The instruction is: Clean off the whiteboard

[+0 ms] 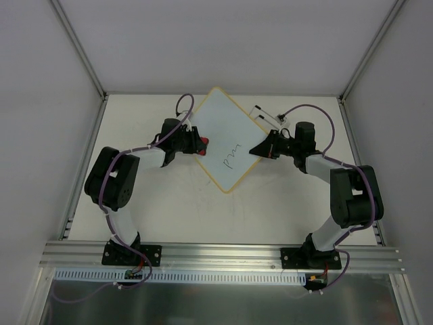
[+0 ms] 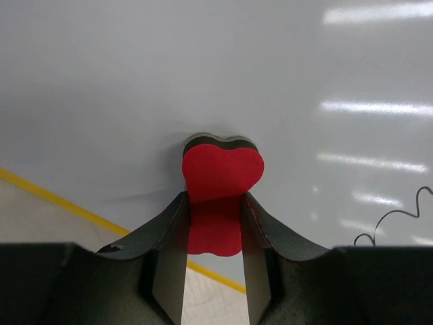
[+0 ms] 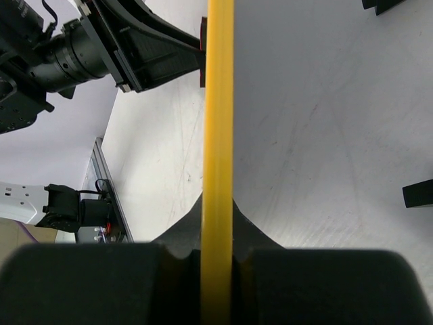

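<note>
Both arms folded inward, each claw closed on an object.

The left arm [image 1: 111, 179] rises from its base at the near edge, bends at an elbow set out to the left, and runs its forearm rightward toward centre. The left claw [image 2: 213, 200] has both fingers pressed against the sides of the red eraser [image 2: 222, 175]. The right arm [image 1: 352, 196] mirrors this pose, elbow out to the right and forearm directed leftward. The right claw [image 3: 218, 203] is clamped across the frame edge of the whiteboard [image 3: 218, 101], one finger on each face.

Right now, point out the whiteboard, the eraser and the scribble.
whiteboard [image 1: 216, 122]: top external view, bare white face.
red eraser [image 2: 222, 169]: left wrist view, red front face.
scribble [image 1: 232, 154]: top external view, middle of the marks.
</note>
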